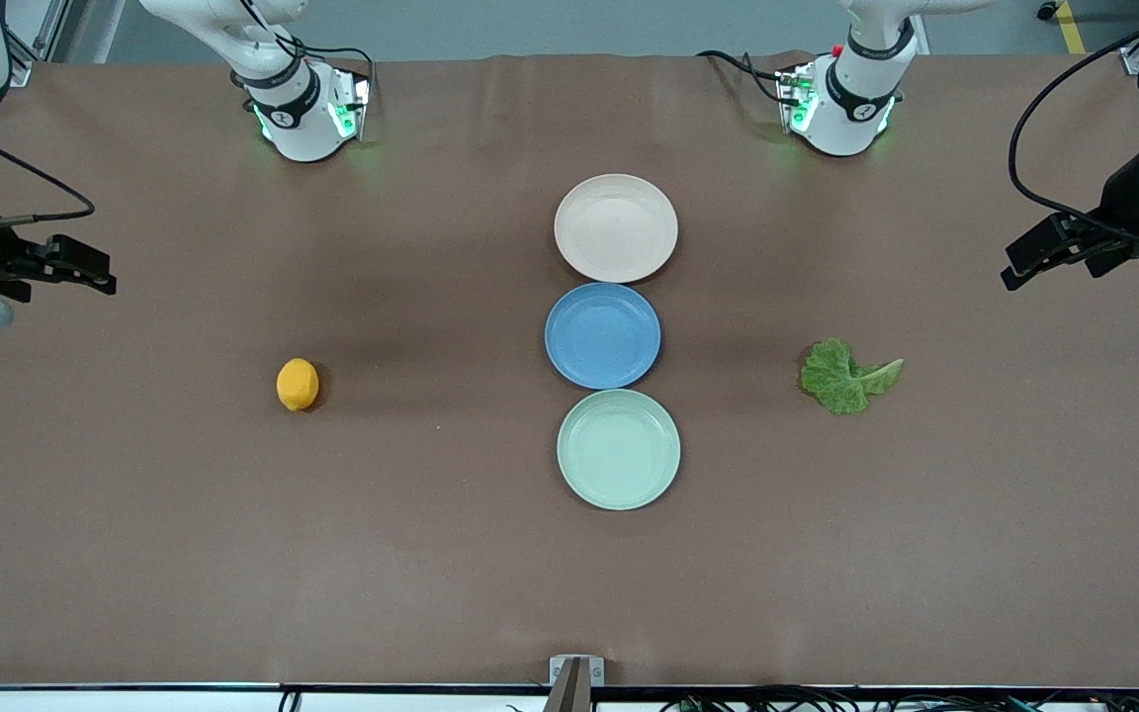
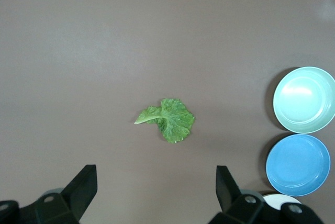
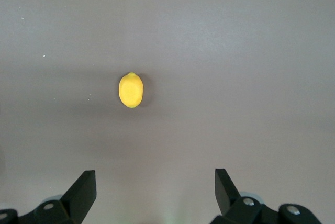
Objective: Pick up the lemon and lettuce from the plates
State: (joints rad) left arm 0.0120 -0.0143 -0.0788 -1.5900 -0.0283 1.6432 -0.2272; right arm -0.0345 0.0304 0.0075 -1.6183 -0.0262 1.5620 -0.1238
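The lemon [image 1: 298, 384] lies on the bare brown table toward the right arm's end, apart from the plates; it also shows in the right wrist view [image 3: 131, 89]. The lettuce [image 1: 844, 376] lies flat on the table toward the left arm's end, and shows in the left wrist view [image 2: 168, 120]. The beige-pink plate [image 1: 616, 227] and the mint green plate [image 1: 618, 449] are both empty. My right gripper [image 1: 107, 275] is open and empty, high over its end of the table. My left gripper [image 1: 1024, 259] is open and empty, high over its own end.
An empty blue plate [image 1: 602, 335] sits between the two plates, the three in one row down the table's middle. The mint plate [image 2: 304, 99] and blue plate [image 2: 297, 164] also show in the left wrist view. Cables hang by both arms.
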